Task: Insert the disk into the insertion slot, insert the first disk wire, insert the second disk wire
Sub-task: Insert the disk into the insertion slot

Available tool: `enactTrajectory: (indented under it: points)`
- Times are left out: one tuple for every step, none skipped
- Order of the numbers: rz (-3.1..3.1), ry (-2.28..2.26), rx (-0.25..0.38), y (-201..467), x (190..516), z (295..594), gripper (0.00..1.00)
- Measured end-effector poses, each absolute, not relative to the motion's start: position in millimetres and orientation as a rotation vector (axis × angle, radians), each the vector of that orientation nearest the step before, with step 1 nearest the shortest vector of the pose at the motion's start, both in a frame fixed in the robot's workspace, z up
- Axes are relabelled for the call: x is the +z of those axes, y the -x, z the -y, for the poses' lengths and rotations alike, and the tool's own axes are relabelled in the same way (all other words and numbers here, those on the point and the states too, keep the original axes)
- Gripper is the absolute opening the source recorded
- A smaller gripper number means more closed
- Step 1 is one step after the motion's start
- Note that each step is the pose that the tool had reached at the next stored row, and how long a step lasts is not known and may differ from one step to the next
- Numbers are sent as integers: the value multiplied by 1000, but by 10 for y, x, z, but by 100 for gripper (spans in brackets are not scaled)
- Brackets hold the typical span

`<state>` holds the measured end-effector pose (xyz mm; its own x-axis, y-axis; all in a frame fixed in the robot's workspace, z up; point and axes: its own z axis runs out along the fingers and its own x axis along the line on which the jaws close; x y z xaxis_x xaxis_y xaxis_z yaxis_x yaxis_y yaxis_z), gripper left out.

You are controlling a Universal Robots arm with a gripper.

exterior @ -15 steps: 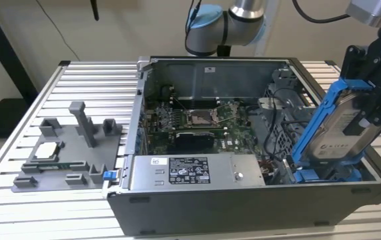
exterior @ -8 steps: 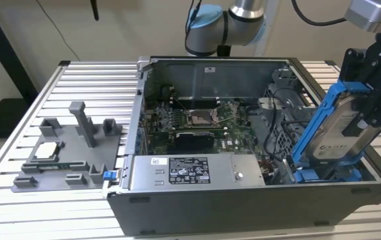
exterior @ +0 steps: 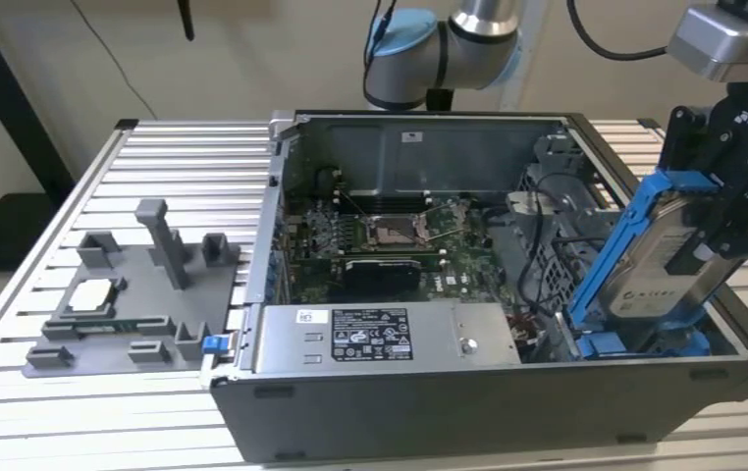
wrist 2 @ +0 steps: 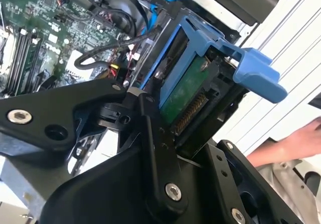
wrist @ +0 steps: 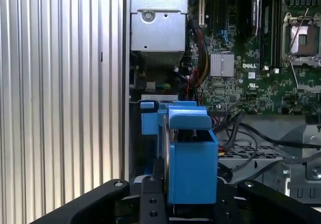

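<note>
The gripper [exterior: 727, 221] is clamped on the disk [exterior: 649, 270], gripping its blue carrier. The disk hangs tilted, its lower end down at the insertion slot [exterior: 547, 280] beneath the gripper, inside the open computer case [exterior: 479, 412]. The motherboard [exterior: 388, 240] lies farther out.

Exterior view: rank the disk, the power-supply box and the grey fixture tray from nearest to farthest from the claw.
1. The disk, held in the claw, exterior view's right.
2. The power-supply box, inside the case, mid-picture.
3. The grey fixture tray, outside the case, exterior view's left.
</note>
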<state>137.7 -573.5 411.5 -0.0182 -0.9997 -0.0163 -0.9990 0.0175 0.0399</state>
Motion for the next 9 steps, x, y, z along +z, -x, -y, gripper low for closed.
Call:
enactTrajectory:
  points:
    - [2229,-2190,-62,-1377,4105,5735,0]
    - [2229,-2190,-62,-1377,4095,5734,0]
    - [2229,-2190,-62,-1377,4085,5733,0]
    - [2229,-2190,-63,-1377,4075,5732,0]
    - [2229,-2190,-63,-1377,4066,5732,0]
    - [2229,-2190,-63,-1377,4056,5732,0]
    - [2229,-2190,-63,-1377,4046,5731,0]
    - [2229,-2190,-63,-1377,4038,5730,0]
    - [2230,-2190,-63,-1377,4030,5729,0]
